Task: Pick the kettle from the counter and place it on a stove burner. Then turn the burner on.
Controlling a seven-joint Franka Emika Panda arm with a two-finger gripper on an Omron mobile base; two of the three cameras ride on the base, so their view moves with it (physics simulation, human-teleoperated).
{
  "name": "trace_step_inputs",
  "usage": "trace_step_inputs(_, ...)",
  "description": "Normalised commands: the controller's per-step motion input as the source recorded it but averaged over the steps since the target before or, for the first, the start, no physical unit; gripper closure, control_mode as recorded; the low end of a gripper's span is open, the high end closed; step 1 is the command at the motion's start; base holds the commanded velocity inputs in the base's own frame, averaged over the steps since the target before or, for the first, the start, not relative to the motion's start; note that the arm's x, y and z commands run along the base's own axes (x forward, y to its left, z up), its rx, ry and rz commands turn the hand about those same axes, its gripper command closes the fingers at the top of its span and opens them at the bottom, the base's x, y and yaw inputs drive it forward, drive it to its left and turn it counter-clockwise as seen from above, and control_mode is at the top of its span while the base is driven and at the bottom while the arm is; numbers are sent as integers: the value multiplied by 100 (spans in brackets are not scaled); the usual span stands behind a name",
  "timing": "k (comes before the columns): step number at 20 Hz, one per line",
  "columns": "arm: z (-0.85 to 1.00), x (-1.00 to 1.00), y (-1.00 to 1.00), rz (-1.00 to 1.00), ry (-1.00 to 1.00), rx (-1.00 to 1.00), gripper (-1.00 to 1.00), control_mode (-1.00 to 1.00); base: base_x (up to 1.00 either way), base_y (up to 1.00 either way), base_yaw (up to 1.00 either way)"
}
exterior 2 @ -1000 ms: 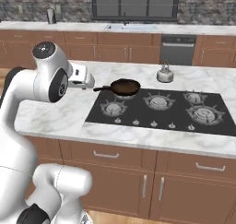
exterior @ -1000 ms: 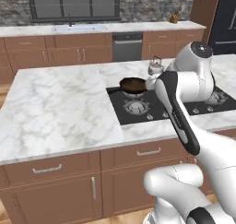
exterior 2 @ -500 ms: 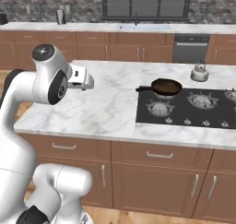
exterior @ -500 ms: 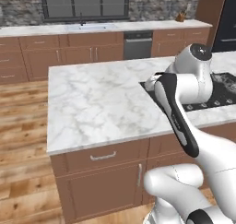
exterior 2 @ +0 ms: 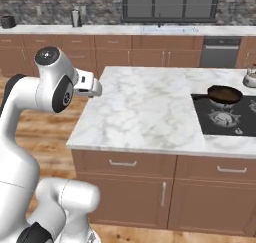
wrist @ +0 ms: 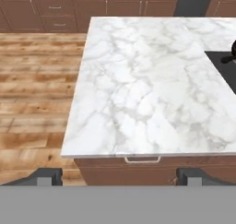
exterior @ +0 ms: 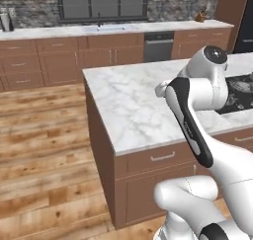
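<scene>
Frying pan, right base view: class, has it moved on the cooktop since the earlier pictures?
No. The frying pan sits on the cooktop's back-left burner as before; the camera shifted, not the pan.

white marble counter (exterior 2: 145, 112), black cooktop (exterior 2: 227, 122) with frying pan (exterior 2: 224, 93), kettle (exterior 2: 250, 78) at edge

Home kitchen, rendered. Ahead of the pincer: marble-topped island counter (exterior 2: 145, 112) on brown wooden cabinets (exterior 2: 165, 187), black cooktop (exterior 2: 225, 119) with a frying pan (exterior 2: 224, 93). Beyond it: wall counter with sink (exterior: 106, 28), dishwasher (exterior: 158, 46), window (exterior: 101, 2). Plank wood floor (exterior: 44, 140).
</scene>
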Motion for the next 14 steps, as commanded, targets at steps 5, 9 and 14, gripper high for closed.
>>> trace_step_inputs(5, 0, 0, 0, 0, 0, 0, -100, 100, 0, 100, -6)
trace_step_inputs(9, 0, 0, 0, 0, 0, 0, -100, 100, 0, 100, -2)
trace_step_inputs(14, 0, 0, 0, 0, 0, 0, -100, 100, 0, 100, 0)
